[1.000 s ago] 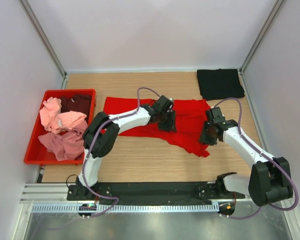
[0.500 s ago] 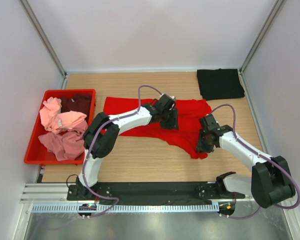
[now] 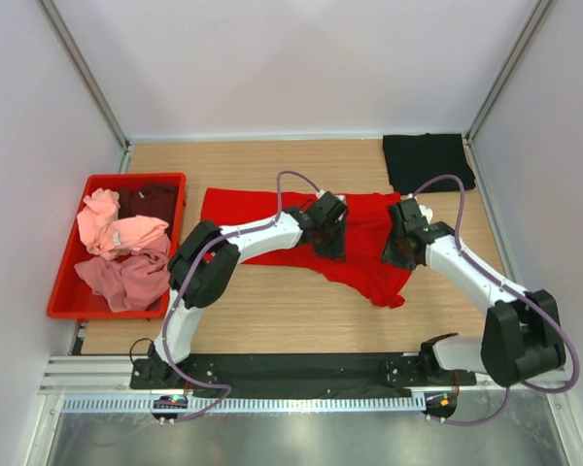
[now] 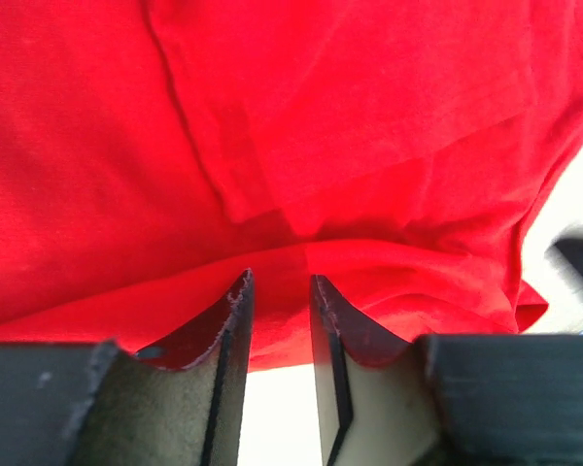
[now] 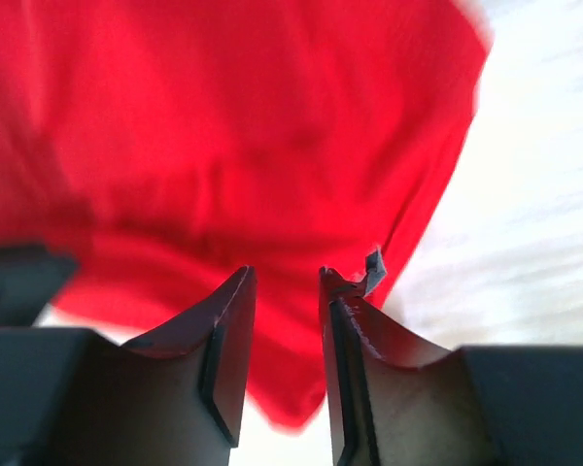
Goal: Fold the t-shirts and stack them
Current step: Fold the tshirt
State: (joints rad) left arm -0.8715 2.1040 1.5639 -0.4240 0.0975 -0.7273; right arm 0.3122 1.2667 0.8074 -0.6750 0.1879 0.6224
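Note:
The bright red t-shirt (image 3: pixel 262 218) lies spread and creased on the wooden table. My left gripper (image 3: pixel 328 233) is over its middle near the front hem. In the left wrist view (image 4: pixel 277 282) its jaws stand a little apart with red cloth (image 4: pixel 321 116) behind the tips. My right gripper (image 3: pixel 403 248) is over the shirt's right part. In the blurred right wrist view (image 5: pixel 285 272) its jaws are narrowly apart above the red cloth (image 5: pixel 223 126), with nothing between them. A folded black t-shirt (image 3: pixel 428 162) lies at the far right.
A red plastic crate (image 3: pixel 107 313) at the left holds light pink (image 3: pixel 121 233), dusty rose (image 3: pixel 126 277) and dark maroon (image 3: pixel 155 199) shirts. Pale walls close the table on three sides. Bare wood (image 3: pixel 272 311) shows in front of the red shirt.
My right gripper moved toward the near left, then back away over the shirt. The shirt's lower right flap has hardly moved. My left gripper has edged slightly right.

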